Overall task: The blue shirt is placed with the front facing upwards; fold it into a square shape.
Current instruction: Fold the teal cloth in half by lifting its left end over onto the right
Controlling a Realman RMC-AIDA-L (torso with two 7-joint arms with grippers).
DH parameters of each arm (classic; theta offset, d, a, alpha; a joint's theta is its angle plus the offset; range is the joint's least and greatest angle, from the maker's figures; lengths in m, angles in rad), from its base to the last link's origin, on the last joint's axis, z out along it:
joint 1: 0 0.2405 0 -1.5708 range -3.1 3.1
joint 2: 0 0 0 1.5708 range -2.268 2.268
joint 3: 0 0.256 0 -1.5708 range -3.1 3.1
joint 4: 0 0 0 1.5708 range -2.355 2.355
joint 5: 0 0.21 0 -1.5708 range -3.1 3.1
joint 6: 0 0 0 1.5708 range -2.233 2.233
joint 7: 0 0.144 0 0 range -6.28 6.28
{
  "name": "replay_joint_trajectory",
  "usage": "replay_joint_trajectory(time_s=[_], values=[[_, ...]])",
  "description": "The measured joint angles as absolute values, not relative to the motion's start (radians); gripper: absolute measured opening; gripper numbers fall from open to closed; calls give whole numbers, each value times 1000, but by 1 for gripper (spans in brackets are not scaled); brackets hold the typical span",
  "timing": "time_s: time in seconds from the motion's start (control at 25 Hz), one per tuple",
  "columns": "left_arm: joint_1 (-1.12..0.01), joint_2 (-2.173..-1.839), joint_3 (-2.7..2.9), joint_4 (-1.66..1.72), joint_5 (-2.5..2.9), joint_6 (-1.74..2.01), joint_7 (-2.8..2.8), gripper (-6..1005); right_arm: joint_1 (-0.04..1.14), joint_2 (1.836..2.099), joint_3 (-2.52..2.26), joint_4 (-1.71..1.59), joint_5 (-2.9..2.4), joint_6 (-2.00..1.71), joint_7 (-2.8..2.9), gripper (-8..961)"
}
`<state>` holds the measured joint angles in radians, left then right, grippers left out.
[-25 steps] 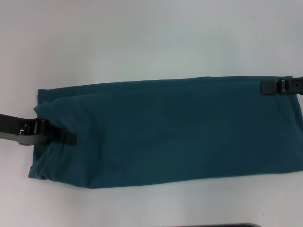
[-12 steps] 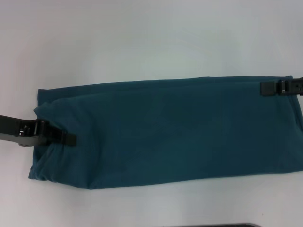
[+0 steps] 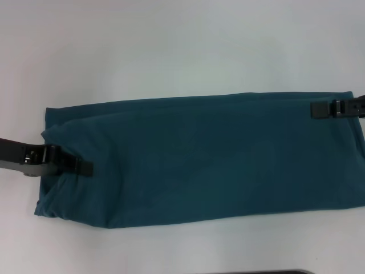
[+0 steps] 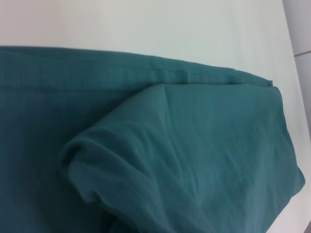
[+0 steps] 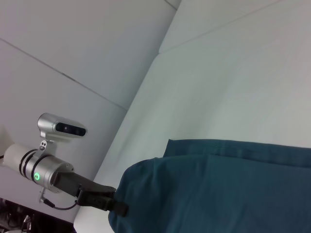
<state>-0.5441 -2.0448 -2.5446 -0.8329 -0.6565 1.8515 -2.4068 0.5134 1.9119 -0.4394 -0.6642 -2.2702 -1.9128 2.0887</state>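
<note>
**Lying folded: one blue shirt, long band across the white table**

Item 1. The blue shirt point(image 3: 211, 160): dark teal-blue, folded lengthwise into a long band running left to right across the middle of the table point(image 3: 171, 45), its right end passing out of the head view. Upper surface plain; no lettering, collar or label shows. The far long edge is straight, with a stitched hem visible in the left wrist view point(image 4: 97, 73). The left end is untidy: an upper layer rounds into a soft bulge with creases, sitting on a flatter layer whose far left corner pokes out beyond it. The near edge slopes slightly away toward the right.

Item 2. Left gripper point(image 3: 84, 167): at the left end of the shirt, midway between its far and near edges, dark fingers reaching in over the bulged fold and pinching the cloth. The right wrist view shows it from afar point(image 5: 119, 208), tip on the shirt's edge.

Item 3. Right gripper point(image 3: 319, 109): at the far right corner of the shirt, fingers pointing left, lying over the cloth just inside the far edge. Finger state cannot be told.
</note>
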Motion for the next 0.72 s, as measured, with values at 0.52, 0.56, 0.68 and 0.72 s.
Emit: replay_joint_trajectory(time_s=[0.52,0.56,0.68,0.72], values=[[-540,-2044,-2545,-834,-656,1854,-2404,57,517,1911,-443,-664,-2270,-1912,2089,895],[-539,-2041,-2545,-835,-656,1854,-2405,57,518,1912,-445,-664,-2270,-1911,2089,895],[-530,-2040,-2550,-859,-658,1868,-2406,57,519,1912,-450,-664,-2270,-1907,2089,895],[-518,-2051,-2555,-902,-664,1896,-2409,57,519,1913,-451,-664,-2270,-1908,2089,895]])
